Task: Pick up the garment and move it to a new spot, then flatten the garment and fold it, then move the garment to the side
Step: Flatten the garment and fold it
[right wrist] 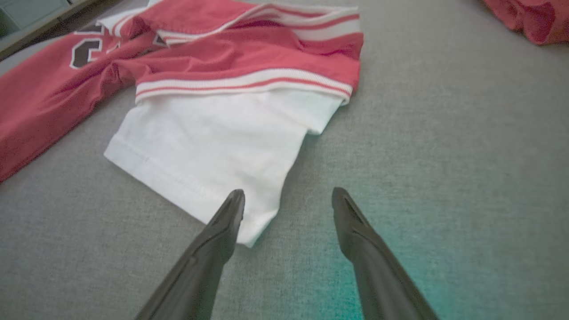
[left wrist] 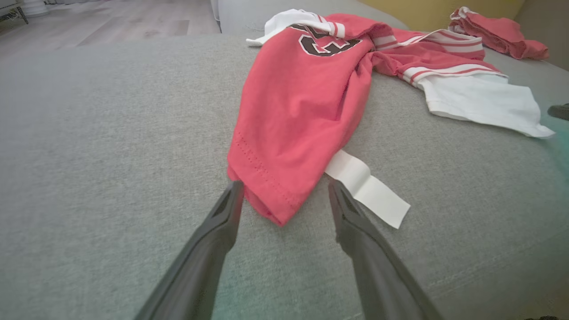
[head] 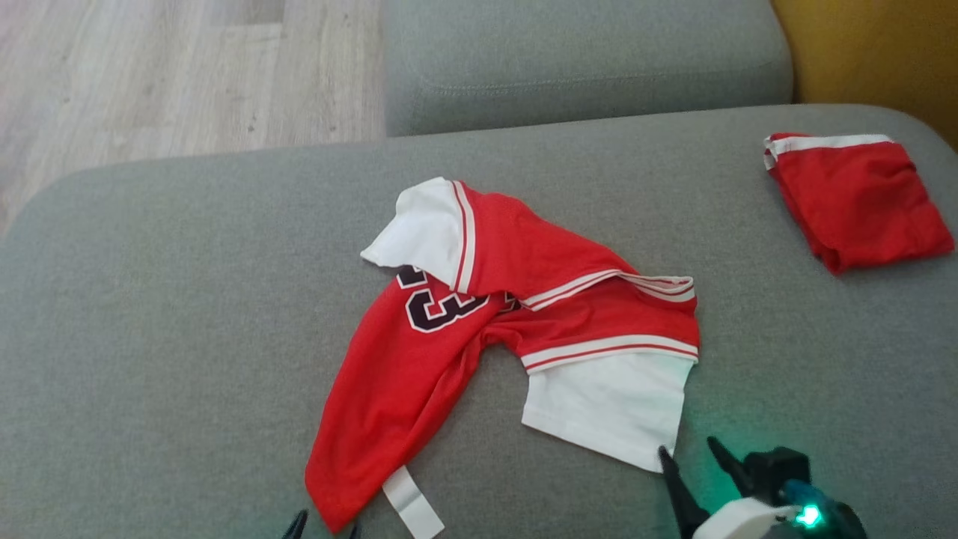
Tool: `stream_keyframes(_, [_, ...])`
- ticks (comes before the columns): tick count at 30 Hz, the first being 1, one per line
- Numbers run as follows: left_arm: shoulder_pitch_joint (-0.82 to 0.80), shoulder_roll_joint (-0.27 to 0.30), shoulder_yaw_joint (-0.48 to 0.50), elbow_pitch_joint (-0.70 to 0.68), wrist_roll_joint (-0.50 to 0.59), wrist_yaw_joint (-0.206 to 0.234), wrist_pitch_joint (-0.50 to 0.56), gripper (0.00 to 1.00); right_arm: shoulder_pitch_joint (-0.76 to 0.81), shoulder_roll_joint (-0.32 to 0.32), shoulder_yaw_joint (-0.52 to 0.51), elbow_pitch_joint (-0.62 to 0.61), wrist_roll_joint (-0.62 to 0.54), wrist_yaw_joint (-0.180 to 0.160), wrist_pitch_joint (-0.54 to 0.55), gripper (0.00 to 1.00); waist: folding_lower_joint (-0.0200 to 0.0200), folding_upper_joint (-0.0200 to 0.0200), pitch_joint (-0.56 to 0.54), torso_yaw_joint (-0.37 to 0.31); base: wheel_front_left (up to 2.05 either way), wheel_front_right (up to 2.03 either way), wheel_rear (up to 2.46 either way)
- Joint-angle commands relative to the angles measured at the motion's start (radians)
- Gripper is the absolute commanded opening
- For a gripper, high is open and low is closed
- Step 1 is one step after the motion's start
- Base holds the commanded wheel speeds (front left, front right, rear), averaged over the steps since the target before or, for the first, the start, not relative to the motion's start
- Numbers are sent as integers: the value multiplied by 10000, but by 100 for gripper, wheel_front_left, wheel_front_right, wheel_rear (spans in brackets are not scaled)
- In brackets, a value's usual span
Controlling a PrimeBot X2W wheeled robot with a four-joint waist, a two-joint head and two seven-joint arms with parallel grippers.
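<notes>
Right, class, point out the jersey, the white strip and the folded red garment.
jersey (head: 389,389), head view, red lower body.
white strip (left wrist: 369,189), left wrist view, its middle.
folded red garment (head: 861,202), head view, its centre.

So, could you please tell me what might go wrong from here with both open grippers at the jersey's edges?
The left gripper straddles the red hem corner of the jersey, with the white label strip beside one finger; it might get pinched too. The right gripper has just a corner of the white sleeve near one finger, so closing could miss or slip.
</notes>
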Motion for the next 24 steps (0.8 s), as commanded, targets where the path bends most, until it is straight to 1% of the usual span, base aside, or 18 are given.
stream_keyframes(1, [-721, -3, 180, -182, 11, -43, -94, 100, -612, -54, 315, -221, 30, -7, 39, 100, 0, 0, 118, 23, 0, 0, 0])
stream_keyframes(4, [-1112, -68, 52, 184, -10, -45, -151, 100, -824, -54, 509, 11, 104, -7, 309, 100, 0, 0, 259, 55, 0, 0, 0])
stream_keyframes(10, [-1561, -90, -90, 898, 63, 22, -237, 100, -1126, -54, 881, 191, 309, -7, 360, 100, 0, 0, 406, 53, 0, 0, 0])
stream_keyframes(20, [-1857, 27, -326, 1463, 237, 62, -281, 100, -1322, -54, 1010, 347, 355, -7, 367, 100, 0, 0, 661, -4, 0, 0, 0])
stream_keyframes(24, [-2099, 93, -273, 1994, 223, 132, -284, 100, -1550, -54, 1233, 517, 510, -7, 617, 100, 0, 0, 881, -85, 0, 0, 0])
